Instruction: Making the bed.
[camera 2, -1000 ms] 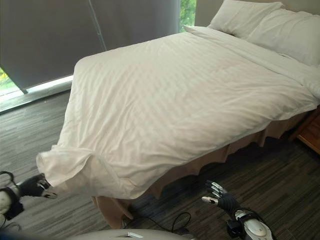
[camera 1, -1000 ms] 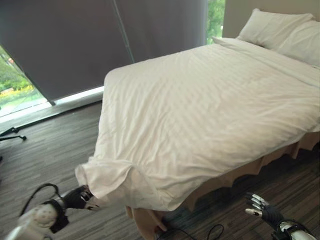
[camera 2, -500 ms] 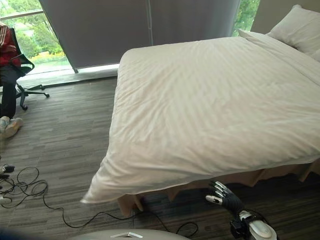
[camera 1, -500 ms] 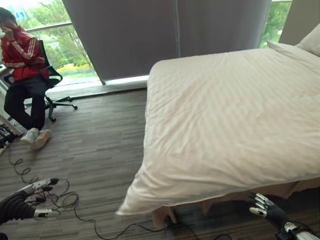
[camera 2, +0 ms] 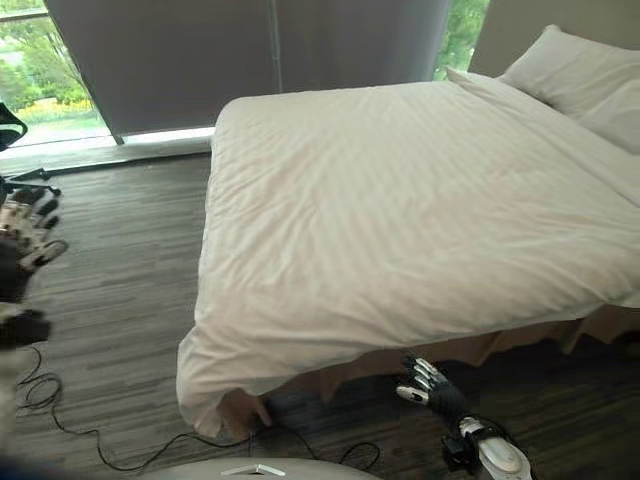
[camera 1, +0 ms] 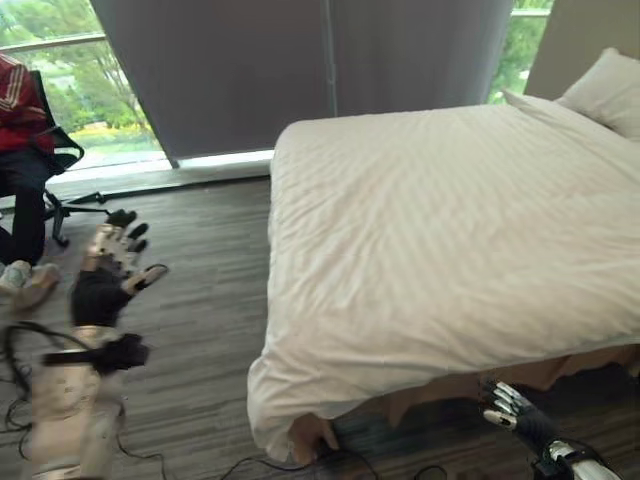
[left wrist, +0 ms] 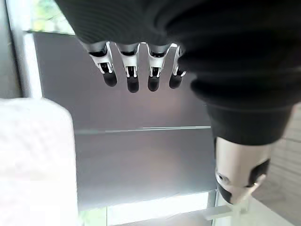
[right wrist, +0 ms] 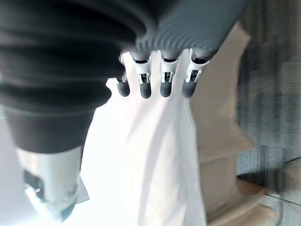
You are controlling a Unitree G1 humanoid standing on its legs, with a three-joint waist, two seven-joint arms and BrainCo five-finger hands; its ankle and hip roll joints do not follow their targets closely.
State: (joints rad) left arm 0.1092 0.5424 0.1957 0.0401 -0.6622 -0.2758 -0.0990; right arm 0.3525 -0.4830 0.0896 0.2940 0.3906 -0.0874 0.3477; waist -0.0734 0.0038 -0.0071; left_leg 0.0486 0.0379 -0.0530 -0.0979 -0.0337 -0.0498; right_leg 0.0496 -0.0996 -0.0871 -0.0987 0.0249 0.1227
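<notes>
My left hand [camera 1: 108, 280] is raised at the left edge of the left eye view, over the wooden floor [camera 1: 200, 270], its fingers spread and straight, holding nothing. My right hand [camera 1: 510, 412] sits low at the lower right of that view, below the bed's near edge, fingers relaxed and apart, also holding nothing. The white duvet [camera 1: 440, 230] covers the bed across the centre and right of the frame, its long axis running from the foot corner at lower centre up toward the pillow [camera 1: 603, 90] at upper right. The foot corner of the duvet [camera 1: 285, 400] hangs down at lower centre, bunched against the beige bed skirt [camera 1: 440, 392], and lies between my two hands. From my left hand that corner lies to the lower right, well apart; from my right hand it lies to the left, while the duvet's near side hem runs just above the right hand. I judge the right hand nearer to the hem and the left hand better placed for the hanging corner. The surface looks largely smooth; what remains, in my judgement, is dressing that corner. A seated person [camera 1: 25, 150] occupies the upper left, by the window.
</notes>
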